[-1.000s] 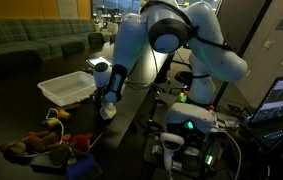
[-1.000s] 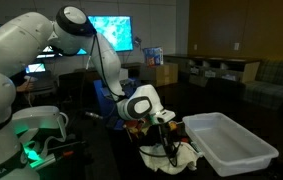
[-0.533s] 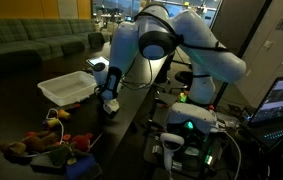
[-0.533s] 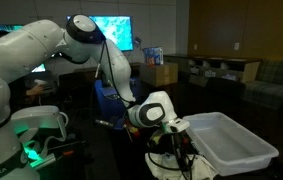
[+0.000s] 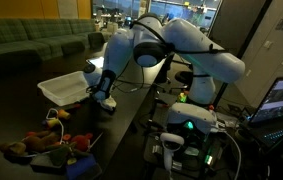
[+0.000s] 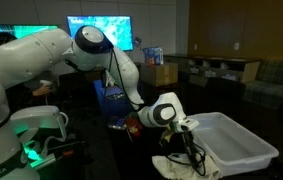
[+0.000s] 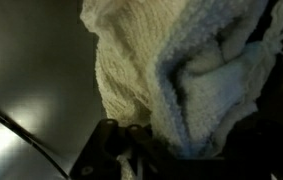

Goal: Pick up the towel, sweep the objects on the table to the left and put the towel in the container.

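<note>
My gripper (image 5: pixel 103 98) is shut on a white towel (image 6: pixel 181 164), which hangs from it just above the dark table. In the wrist view the towel (image 7: pixel 171 70) fills most of the picture, bunched between the jaws. The white rectangular container (image 5: pixel 67 88) stands on the table right next to the gripper; in an exterior view (image 6: pixel 231 147) its near rim is beside the hanging towel. A pile of small colourful objects (image 5: pixel 43 142) lies at the table's near end.
A green-lit device (image 5: pixel 186 127) and cables stand beside the table. Monitors (image 6: pixel 98 30) glow at the back. A sofa (image 5: pixel 31 42) runs behind the container. The robot's base (image 6: pixel 18 167) is near the table edge.
The gripper has carried the towel along the table toward the container. The arm has stretched out further and the towel now hangs at the container's rim.
</note>
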{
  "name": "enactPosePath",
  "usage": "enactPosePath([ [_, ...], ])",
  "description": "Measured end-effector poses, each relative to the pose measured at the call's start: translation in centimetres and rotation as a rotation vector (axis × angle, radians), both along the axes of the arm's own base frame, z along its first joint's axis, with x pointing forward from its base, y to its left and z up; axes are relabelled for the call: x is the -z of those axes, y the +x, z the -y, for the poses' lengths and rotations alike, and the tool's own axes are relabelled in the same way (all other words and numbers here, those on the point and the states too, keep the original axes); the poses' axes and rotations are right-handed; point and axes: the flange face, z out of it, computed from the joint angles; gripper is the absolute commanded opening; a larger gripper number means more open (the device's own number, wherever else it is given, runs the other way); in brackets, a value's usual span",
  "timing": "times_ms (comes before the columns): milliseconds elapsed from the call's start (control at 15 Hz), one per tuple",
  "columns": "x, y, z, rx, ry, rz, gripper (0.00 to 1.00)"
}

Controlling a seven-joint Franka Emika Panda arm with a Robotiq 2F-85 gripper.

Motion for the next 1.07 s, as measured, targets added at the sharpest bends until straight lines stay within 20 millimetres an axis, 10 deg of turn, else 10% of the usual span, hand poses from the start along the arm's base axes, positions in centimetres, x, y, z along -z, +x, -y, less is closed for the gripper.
enactPosePath([
  [1067, 0.7, 2.6, -12.6, -0.189, 0.044, 0.047, 0.04],
])
